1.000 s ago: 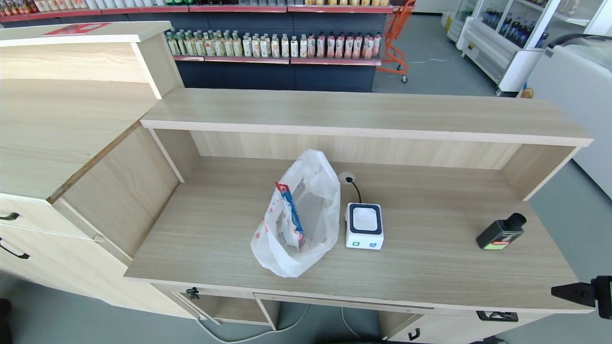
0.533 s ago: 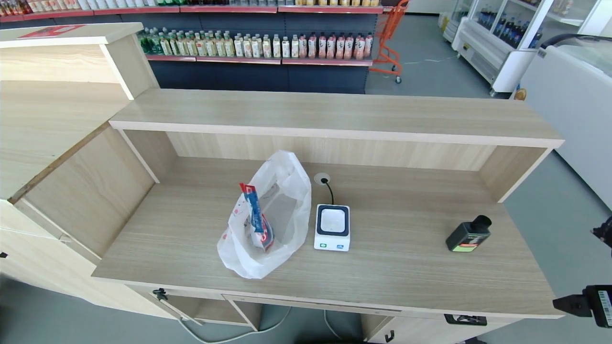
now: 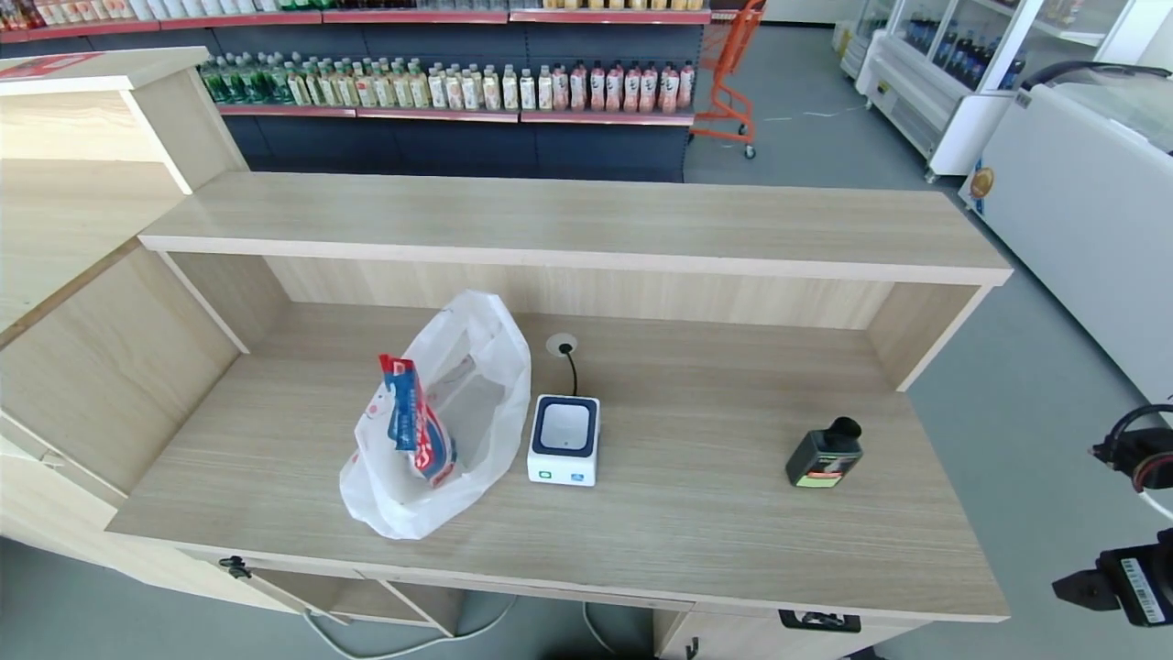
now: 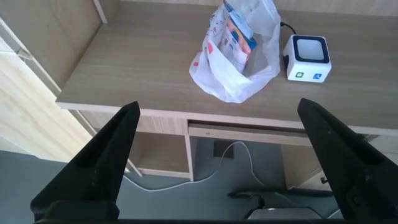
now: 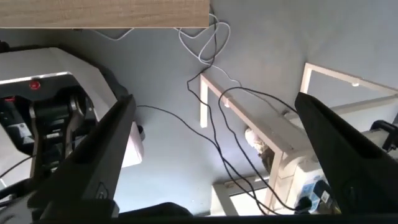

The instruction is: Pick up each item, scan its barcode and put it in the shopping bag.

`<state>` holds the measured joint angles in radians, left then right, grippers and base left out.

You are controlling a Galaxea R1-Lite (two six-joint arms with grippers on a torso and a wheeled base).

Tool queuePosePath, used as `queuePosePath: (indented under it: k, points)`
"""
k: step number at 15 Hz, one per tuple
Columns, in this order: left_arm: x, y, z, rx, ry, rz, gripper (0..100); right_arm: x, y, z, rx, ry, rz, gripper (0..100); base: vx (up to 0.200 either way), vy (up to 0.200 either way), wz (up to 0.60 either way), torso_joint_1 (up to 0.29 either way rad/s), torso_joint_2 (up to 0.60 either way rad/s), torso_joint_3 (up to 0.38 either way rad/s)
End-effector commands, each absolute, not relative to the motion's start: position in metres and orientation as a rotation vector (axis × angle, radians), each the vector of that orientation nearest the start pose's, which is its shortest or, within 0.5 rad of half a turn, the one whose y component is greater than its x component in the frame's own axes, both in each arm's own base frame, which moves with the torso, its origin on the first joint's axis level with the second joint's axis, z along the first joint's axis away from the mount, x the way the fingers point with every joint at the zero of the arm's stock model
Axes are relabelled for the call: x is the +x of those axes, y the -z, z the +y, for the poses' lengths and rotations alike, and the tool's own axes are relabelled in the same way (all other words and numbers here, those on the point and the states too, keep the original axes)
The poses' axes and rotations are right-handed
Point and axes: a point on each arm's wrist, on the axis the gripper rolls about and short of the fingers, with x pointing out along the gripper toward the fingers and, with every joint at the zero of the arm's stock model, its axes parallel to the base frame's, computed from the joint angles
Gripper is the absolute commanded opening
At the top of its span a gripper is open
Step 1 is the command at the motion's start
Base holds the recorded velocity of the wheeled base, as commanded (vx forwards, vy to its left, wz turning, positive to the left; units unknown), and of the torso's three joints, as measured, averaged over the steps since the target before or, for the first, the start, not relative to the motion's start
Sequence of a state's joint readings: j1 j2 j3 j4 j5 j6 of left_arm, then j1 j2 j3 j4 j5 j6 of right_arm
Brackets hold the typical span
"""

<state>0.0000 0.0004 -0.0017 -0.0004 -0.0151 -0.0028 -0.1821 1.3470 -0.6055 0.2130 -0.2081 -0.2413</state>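
Counter (image 3: 696, 532), one bag (image 3: 481, 357) — seemingly one pouch (image 3: 412, 431) inside, one scanner (image 3: 564, 440), one bottle (image 3: 823, 456), left pincer (image 4: 217, 104) and right pincer (image 5: 214, 98) apart

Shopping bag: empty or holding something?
Holding something: a red-and-blue packet stands inside the white shopping bag, top poking out.

matt wood-grain counter (image 3: 696, 532), thin translucent plastic bag (image 3: 486, 357), glossy dark bottle (image 3: 822, 456).

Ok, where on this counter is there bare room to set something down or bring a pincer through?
Widest bare stretch: between the scanner and the black bottle. Also bare: from the shopping bag to the counter's left wall, and the top shelf. Crowded: bag and scanner sit close together, with the scanner's cable behind.
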Motion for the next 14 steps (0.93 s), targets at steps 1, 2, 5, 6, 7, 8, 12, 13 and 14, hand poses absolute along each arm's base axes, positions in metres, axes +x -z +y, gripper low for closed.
queuePosePath:
  k: [1,2,5,6,7,8,12,13,14]
  points:
    - [-0.023,-0.076,0.0,-0.003,0.014,-0.003,100,0.172,-0.143,-0.036,-0.252,0.221,1.025,100,0.0,-0.2,0.0,0.002,0.0,-0.002]
    - [-0.023,-0.076,0.0,-0.005,0.014,-0.003,100,0.173,-0.142,-0.035,-0.271,0.195,1.034,100,0.0,-0.2,0.0,0.002,0.0,0.007]
    - [-0.023,-0.076,0.0,-0.006,0.014,-0.003,100,0.183,-0.134,-0.025,-0.299,0.044,1.053,100,0.0,0.0,0.0,0.0,0.0,0.0]
    - [-0.023,-0.076,0.0,-0.006,0.014,-0.003,100,0.189,-0.131,-0.017,-0.303,-0.03,1.043,100,0.0,0.0,0.0,0.0,0.0,0.0]
    - [-0.023,-0.076,0.0,-0.006,0.014,-0.003,100,0.198,-0.127,-0.012,-0.313,-0.093,1.014,100,0.0,0.0,0.0,0.0,0.0,0.0]
    - [-0.023,-0.076,0.0,-0.006,0.014,-0.003,100,0.208,-0.121,-0.006,-0.333,-0.164,0.984,100,0.0,0.0,0.0,0.0,0.0,0.0]
    - [-0.023,-0.076,0.0,-0.006,0.014,-0.003,100,0.258,-0.094,0.005,-0.46,-0.384,0.803,100,0.0,0.0,0.0,0.0,0.0,0.0]
    - [-0.023,-0.076,0.0,-0.006,0.014,-0.003,100,0.265,-0.09,0.006,-0.488,-0.414,0.774,100,0.0,0.0,0.0,0.0,0.0,0.0]
    - [-0.023,-0.076,0.0,-0.006,0.014,-0.003,100,0.272,-0.085,0.008,-0.503,-0.46,0.756,100,0.0,0.0,0.0,0.0,0.0,0.0]
